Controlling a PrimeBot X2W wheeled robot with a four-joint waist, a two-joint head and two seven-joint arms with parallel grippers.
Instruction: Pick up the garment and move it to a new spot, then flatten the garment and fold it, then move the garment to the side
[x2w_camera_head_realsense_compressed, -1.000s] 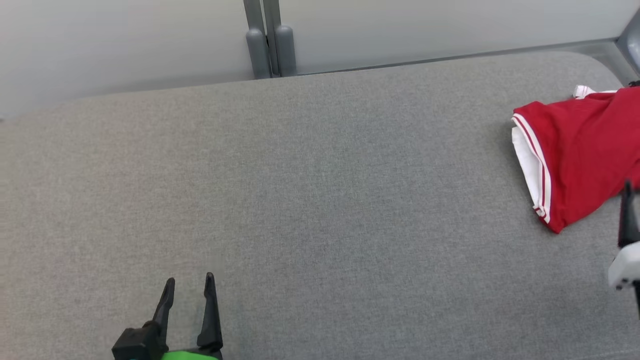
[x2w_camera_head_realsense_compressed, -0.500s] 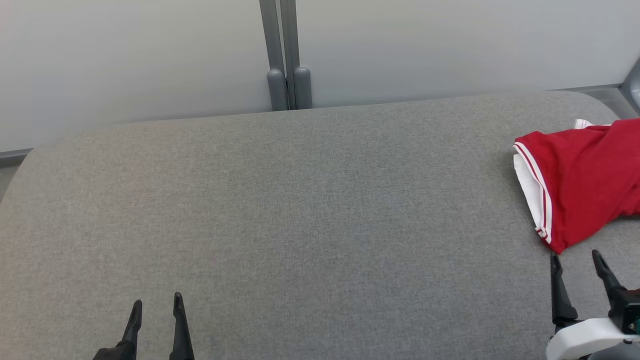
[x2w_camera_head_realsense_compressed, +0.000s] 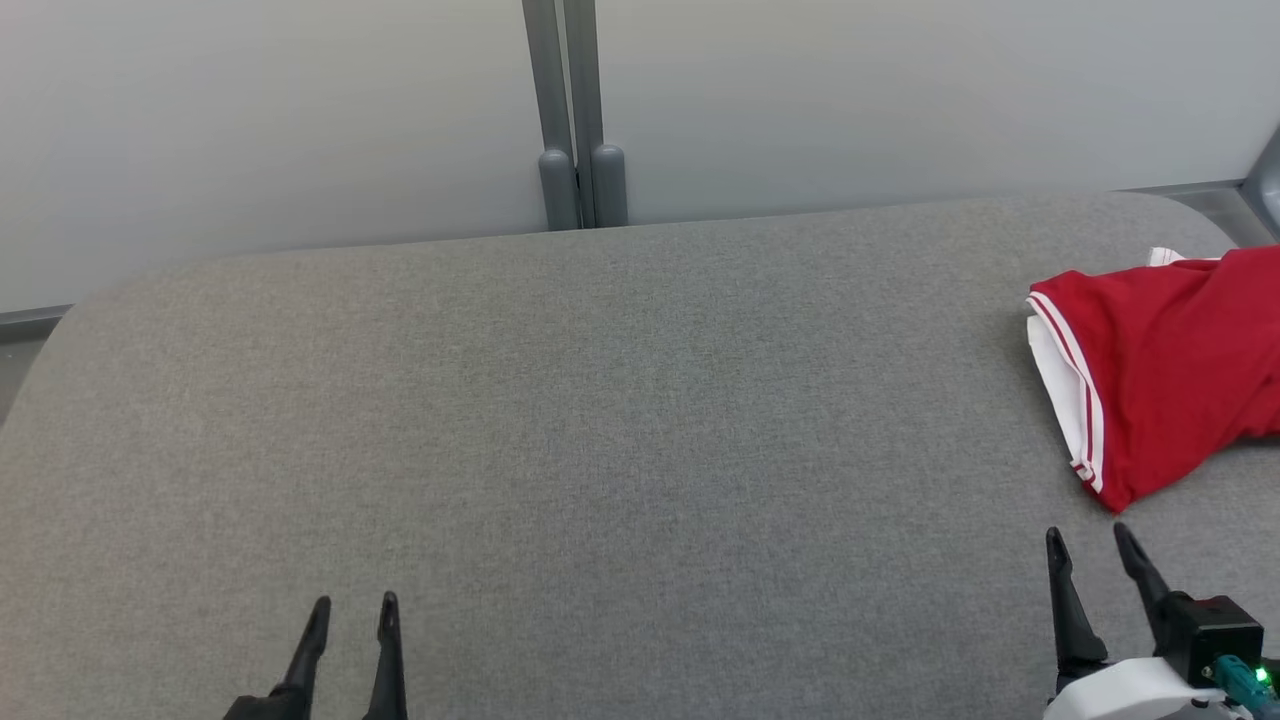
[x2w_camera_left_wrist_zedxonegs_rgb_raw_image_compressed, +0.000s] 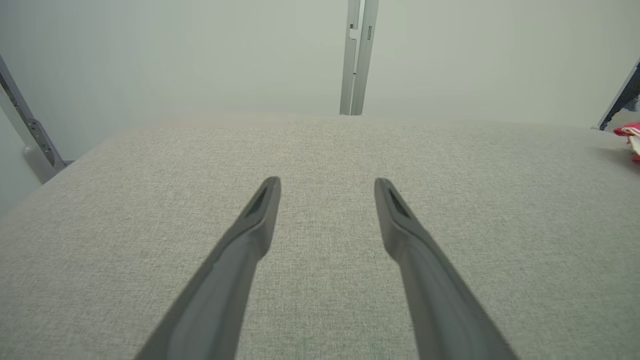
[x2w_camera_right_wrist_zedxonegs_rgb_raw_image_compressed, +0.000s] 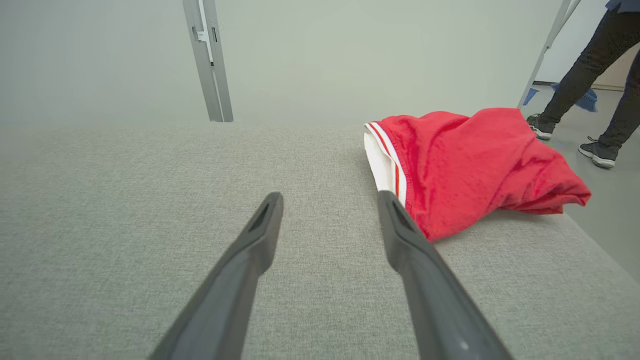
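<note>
Both spread wide and empty, left hand (x2w_camera_head_realsense_compressed: 354, 602) over grey pad (x2w_camera_head_realsense_compressed: 640, 400), right hand (x2w_camera_head_realsense_compressed: 1087, 534) near red garment (x2w_camera_head_realsense_compressed: 1170, 380).

The head view's right edge cuts the garment (x2w_camera_head_realsense_compressed: 1160, 370), and a person's legs (x2w_camera_right_wrist_zedxonegs_rgb_raw_image_compressed: 580, 65) half hide perhaps a broom (x2w_camera_right_wrist_zedxonegs_rgb_raw_image_compressed: 587, 100).

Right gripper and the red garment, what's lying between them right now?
Nothing. In the head view, just a short strip of bare grey padded surface separates the open right gripper from the near corner of the red garment.
</note>
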